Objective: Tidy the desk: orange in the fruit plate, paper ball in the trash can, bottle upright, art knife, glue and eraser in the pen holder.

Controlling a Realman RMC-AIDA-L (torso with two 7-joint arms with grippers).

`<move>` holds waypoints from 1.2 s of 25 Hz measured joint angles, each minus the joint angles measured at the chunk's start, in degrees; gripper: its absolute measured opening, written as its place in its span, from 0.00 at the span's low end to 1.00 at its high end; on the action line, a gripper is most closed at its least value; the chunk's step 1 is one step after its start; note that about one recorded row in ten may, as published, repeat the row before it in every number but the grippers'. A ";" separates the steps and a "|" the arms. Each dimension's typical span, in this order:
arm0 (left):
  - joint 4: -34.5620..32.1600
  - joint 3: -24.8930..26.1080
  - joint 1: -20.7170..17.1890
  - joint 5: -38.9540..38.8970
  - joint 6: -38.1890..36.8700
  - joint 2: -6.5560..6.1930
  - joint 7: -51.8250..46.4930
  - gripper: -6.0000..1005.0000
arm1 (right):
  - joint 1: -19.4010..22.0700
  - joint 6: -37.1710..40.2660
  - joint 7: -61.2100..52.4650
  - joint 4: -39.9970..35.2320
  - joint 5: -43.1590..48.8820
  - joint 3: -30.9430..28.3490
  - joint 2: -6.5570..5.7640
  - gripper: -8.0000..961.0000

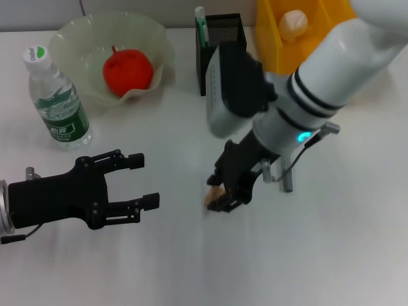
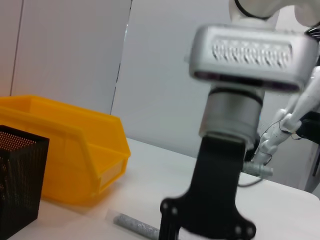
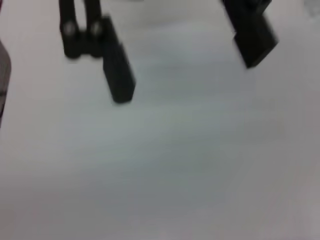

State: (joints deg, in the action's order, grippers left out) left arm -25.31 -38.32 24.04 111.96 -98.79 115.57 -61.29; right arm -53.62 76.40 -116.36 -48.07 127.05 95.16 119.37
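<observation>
My left gripper (image 1: 131,182): black, fingers spread wide and holding nothing, hovering low at the near left of the white desk (image 1: 344,255).
My right gripper (image 1: 224,191): down at the desk's middle, black fingers around the small tan rectangular eraser (image 1: 212,195); they have closed on it.
Grey pen-like stick (image 1: 287,180): lies just beside my right wrist, on its far right side.
Clear plastic bottle with green label (image 1: 56,102): already upright, at the far left.
Pale-green wavy-rimmed fruit plate (image 1: 76,38): beyond the bottle, with the round red-orange orange (image 1: 127,70) inside.
Square black mesh pen holder (image 1: 226,29): at the far edge, past my right arm, something green-and-white already standing in it.
Bright yellow plastic trash can (image 1: 274,32): right of the holder, the off-white crumpled paper ball (image 1: 293,24) inside.
Risk: the eraser is small, so a shallow pinch could let it slip on the lift; my forearm could also nudge the grey stick.
Open room: bare desk near and to the right; the path back to the holder looks narrow, between plate and can.
</observation>
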 joint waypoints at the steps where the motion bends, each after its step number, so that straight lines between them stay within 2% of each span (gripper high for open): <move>1: 0.00 0.00 0.00 0.00 0.00 0.00 0.00 0.84 | 0.00 0.00 0.00 0.00 0.00 0.00 0.00 0.48; 4: 0.00 0.00 -0.01 0.00 0.00 0.00 0.04 0.84 | 0.06 3.28 -1.18 -2.34 2.08 -7.23 -0.13 0.49; 5: 0.00 0.00 -0.02 0.00 -0.01 0.00 0.06 0.84 | 0.29 5.09 -2.55 -4.64 4.53 -12.18 -0.14 0.49; 7: 0.00 0.00 -0.03 0.00 -0.01 0.01 0.08 0.84 | 0.44 5.71 -3.15 -5.86 5.60 -14.50 -0.18 0.49; 9: 0.00 0.00 -0.04 0.00 -0.01 0.04 0.10 0.84 | 0.62 6.72 -4.96 -8.65 7.84 -19.64 -0.22 0.50; 13: 0.00 -0.03 0.02 0.01 -0.16 0.09 0.21 0.84 | -0.01 5.94 -8.39 -12.37 11.69 -28.19 -0.38 0.50; 15: 0.00 -0.06 0.07 0.01 -0.19 0.14 0.24 0.84 | -0.60 2.83 -10.40 -13.44 13.26 -31.65 -0.47 0.51; 22: 0.00 -0.18 0.17 0.01 -0.49 0.18 0.23 0.84 | -1.00 -7.79 -12.62 -11.90 13.78 -31.75 -0.44 0.52; 30: 0.00 -0.07 0.16 0.01 -0.90 0.18 0.15 0.84 | -3.80 -20.25 -12.21 -1.71 14.68 -28.73 -0.25 0.53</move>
State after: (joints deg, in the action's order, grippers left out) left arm -25.31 -38.39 24.20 111.98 -99.68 115.75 -61.14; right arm -57.42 56.15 -128.57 -49.78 141.73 66.43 119.12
